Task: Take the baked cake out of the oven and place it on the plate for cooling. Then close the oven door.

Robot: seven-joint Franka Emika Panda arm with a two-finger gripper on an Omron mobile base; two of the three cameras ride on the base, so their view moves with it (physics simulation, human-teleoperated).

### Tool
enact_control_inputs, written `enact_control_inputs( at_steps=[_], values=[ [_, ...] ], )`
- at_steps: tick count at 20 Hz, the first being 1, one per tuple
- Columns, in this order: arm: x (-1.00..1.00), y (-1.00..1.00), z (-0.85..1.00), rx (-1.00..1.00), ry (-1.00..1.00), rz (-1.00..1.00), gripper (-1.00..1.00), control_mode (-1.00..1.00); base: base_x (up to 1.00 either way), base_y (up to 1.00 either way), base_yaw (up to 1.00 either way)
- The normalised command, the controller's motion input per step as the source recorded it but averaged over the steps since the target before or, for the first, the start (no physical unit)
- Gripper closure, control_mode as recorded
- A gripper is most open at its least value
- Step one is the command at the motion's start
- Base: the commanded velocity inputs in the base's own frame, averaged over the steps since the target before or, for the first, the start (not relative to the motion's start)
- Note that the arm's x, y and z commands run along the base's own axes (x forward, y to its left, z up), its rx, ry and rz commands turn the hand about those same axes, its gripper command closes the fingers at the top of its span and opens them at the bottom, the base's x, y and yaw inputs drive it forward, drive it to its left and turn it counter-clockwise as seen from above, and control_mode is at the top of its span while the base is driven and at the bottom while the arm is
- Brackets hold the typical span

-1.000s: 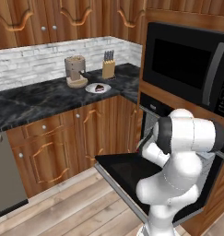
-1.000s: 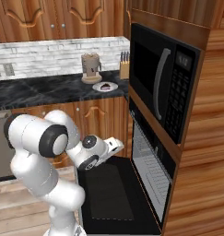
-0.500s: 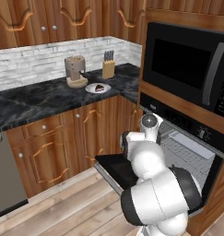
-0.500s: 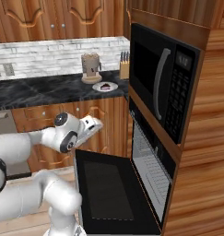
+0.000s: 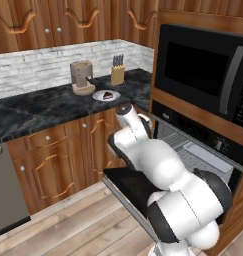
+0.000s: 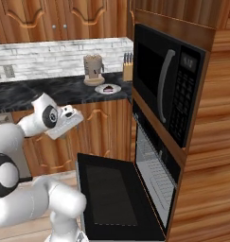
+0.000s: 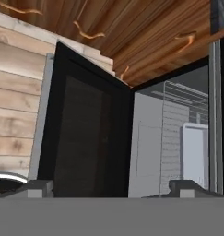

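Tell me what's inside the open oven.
Inside the oven: wire racks and a pale grey tray. No cake there; it sits on the plate. The arm hides the lower cavity.

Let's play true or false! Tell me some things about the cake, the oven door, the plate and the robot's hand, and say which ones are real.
1. The baked cake sits on the plate. True.
2. The oven door is shut. False: it hangs down, wide open.
3. The gripper is squeezing the cake. False: its jaws are open and hold nothing.
4. The plate rests on the dark counter near the knife block. True.
5. A pale baking tray lies inside the oven. True.
6. The microwave is below the oven. False: it is above it.
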Motion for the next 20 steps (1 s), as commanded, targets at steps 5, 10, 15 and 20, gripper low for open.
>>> enact_control_inputs(
  at_steps=[5,10,15,20],
  values=[
    [-0.15,0.59,-0.58,-0.15,0.01,-0.07,-1.0,-1.0,0.0,0.0,0.0],
    [-0.25,0.32,-0.72,-0.14,-0.08,-0.05,-1.0,-1.0,0.0,0.0,0.0],
    [-0.13,0.22,-0.57,-0.08,-0.07,-0.05,-1.0,-1.0,0.0,0.0,0.0],
    [-0.19,0.39,-0.58,-0.09,-0.07,-0.04,-1.0,-1.0,0.0,0.0,0.0]
  ],
)
